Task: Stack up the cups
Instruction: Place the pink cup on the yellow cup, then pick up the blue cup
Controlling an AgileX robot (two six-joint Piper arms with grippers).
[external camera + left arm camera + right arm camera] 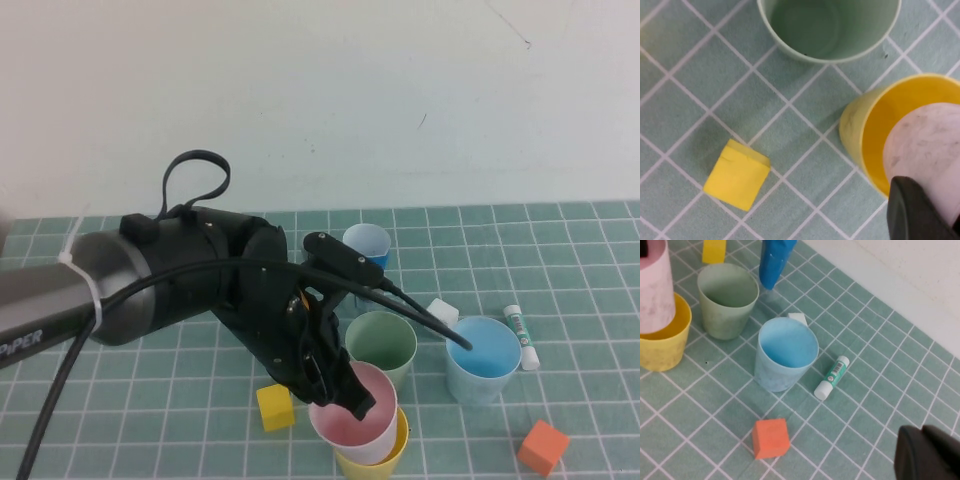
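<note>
A yellow block (275,407) lies on the green gridded mat (150,400), just beside the left gripper on its outer side. The left gripper (350,398), low and near the front of the mat, has its jaws pressed together on the rim of the pink cup (355,428), one dark finger inside the cup's mouth. The pink cup hangs partly lowered into the yellow cup (392,458), directly beneath the jaws, and looks tilted rather than seated.

To finish this step well, the cup should probably be levelled so its axis lines up with the yellow cup's, then eased straight down until it settles, and only then let go. Letting go while it leans could jam it crooked or tip the pair.

Just beyond the jaws stands the pale green cup (381,342), empty and upright. Farther off, past it, stands a narrower dark blue cup (367,246). To the right of the green cup sits the light blue cup (484,358), with a small white block (443,312) and a glue stick (522,336) near it, and an orange block (543,446) in front.

The right gripper (927,452), seen only in its own wrist view, is closed and empty, hovering well clear of the cups above the mat beyond the orange block.
</note>
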